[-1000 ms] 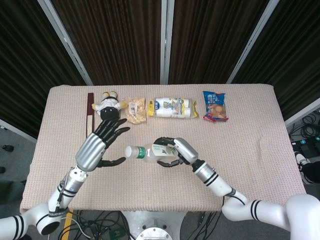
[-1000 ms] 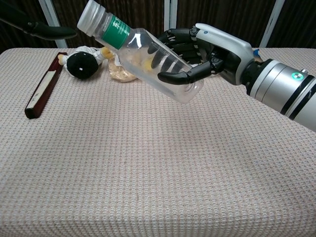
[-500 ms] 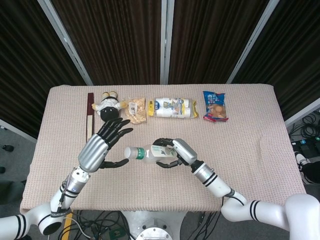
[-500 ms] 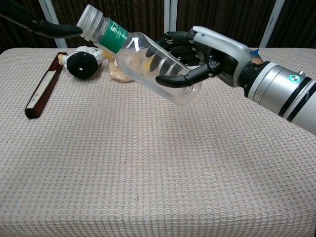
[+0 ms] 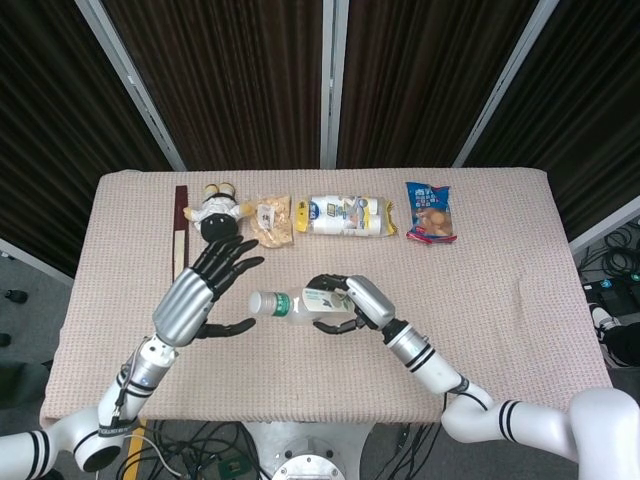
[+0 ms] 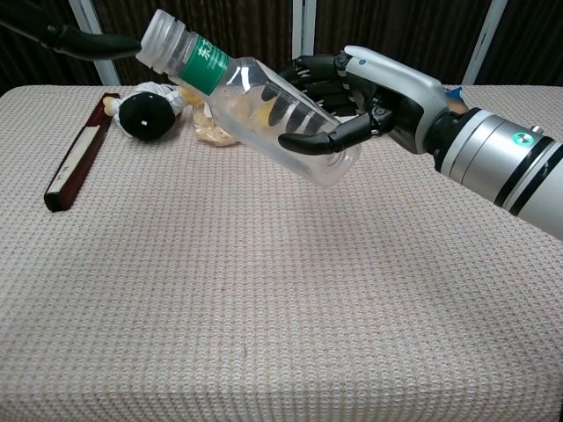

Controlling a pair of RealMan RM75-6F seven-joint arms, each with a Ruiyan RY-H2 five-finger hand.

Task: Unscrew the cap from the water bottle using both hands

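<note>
In right hand (image 6: 369, 92): tilted water bottle (image 6: 255, 101)

Beige woven surface (image 5: 500, 300); beyond the left hand (image 5: 195, 300) lie wooden stick (image 5: 180, 235), plush toy (image 5: 220, 212), snack bag (image 5: 272, 221); beyond the right hand (image 5: 350, 303), wrapped packet (image 5: 350, 215), blue packet (image 5: 431, 211).
</note>
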